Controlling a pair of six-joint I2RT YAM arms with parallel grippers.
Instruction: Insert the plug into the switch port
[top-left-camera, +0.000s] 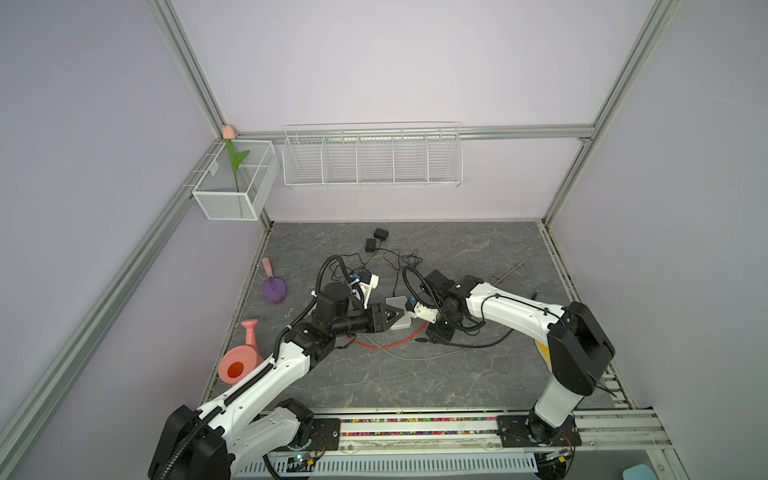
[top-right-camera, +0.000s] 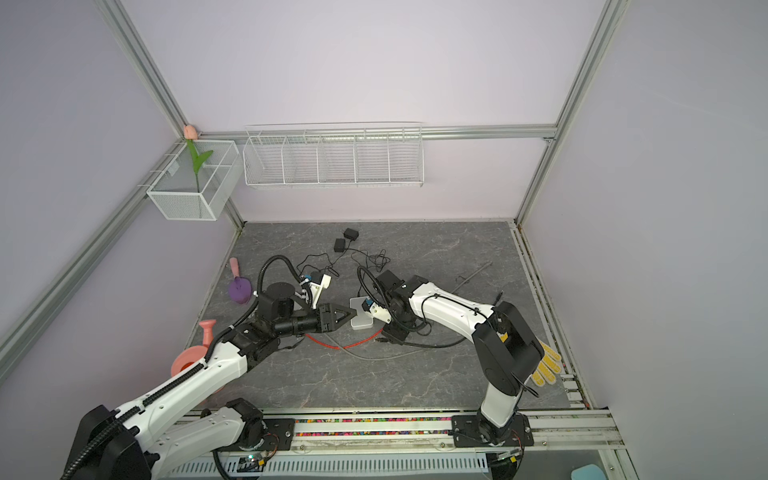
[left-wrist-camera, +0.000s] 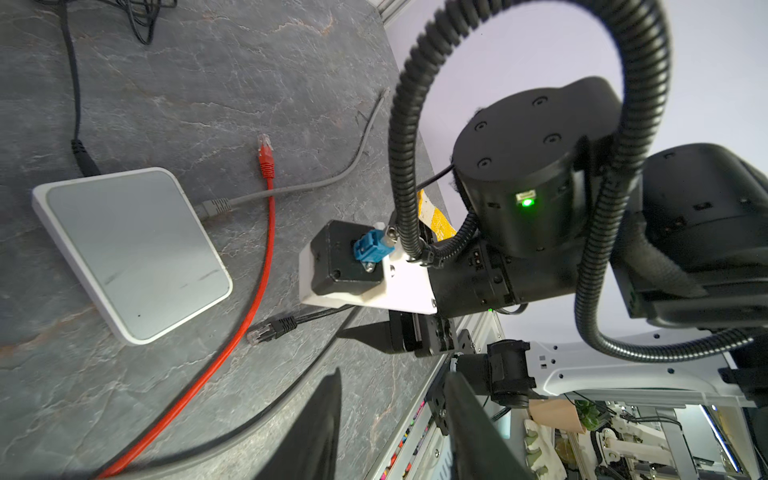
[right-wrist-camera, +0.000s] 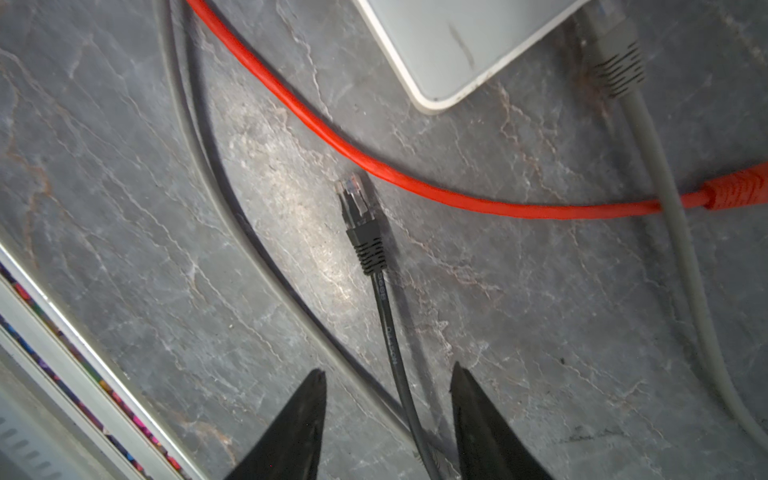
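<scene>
Right wrist view: the right claw (right-wrist-camera: 387, 369) is open, one black finger on each side of a black cable lying on the grey table (right-wrist-camera: 145, 228). The cable's plug (right-wrist-camera: 359, 216) lies loose on the table just beside a red cable (right-wrist-camera: 374, 168), short of the white switch (right-wrist-camera: 457, 41). In a top view the left claw (top-left-camera: 399, 313), fingers apart, points at the switch's edge.

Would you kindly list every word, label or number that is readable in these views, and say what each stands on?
On the black cable, pale print along the jacket: too blurred to read.
On the switch: no label visible on its top face.
Elsewhere: nothing legible.
</scene>
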